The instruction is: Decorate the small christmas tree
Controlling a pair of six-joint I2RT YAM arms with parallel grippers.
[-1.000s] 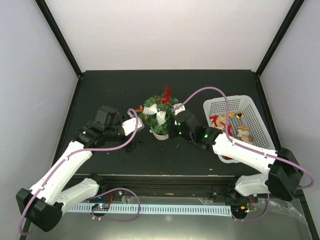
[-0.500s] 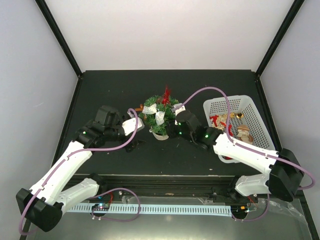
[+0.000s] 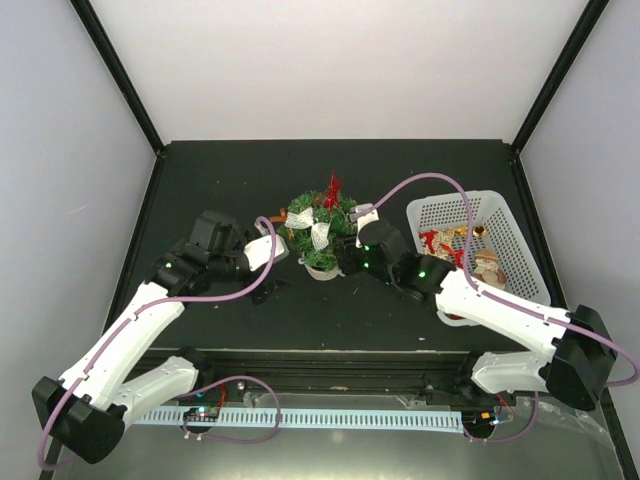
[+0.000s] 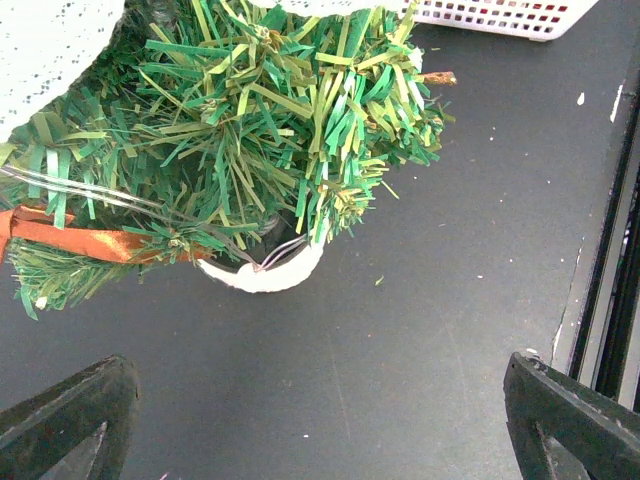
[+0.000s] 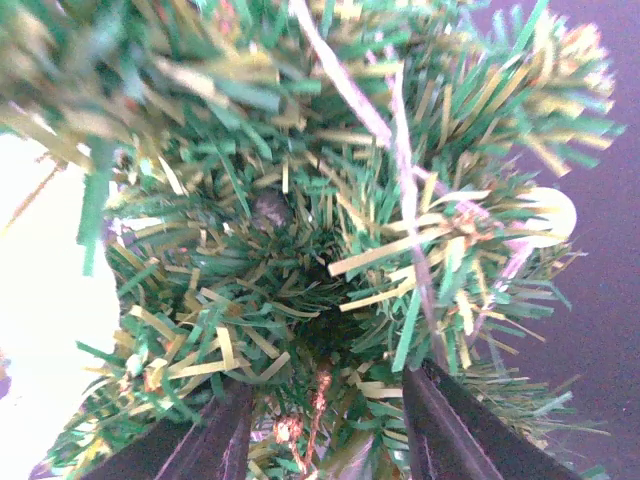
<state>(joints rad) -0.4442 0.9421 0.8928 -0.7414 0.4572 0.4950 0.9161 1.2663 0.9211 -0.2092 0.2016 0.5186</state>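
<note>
Tree (image 3: pixel 320 225) stands mid-table, basket (image 3: pixel 500 200) at its 3 o'clock. A white bow (image 3: pixel 318 232) and red sprig (image 3: pixel 333 188) are on it and ornaments (image 3: pixel 470 250) are left in the basket, so I judge it partway done. At 4 o'clock the right gripper (image 5: pixel 330 430) sits part-spread among needles, gripping nothing I can make out. At 8 o'clock the left gripper (image 4: pixel 320 425) gapes wide, empty.

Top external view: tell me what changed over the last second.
The right arm's elbow and shoulder swung slightly to its right. The right fingers kept to the right side of the small christmas tree and now stand apart among its branches. Nothing was visibly taken or let go. The left arm, the left fingers wide open, the tree and the white basket stayed put.
</note>
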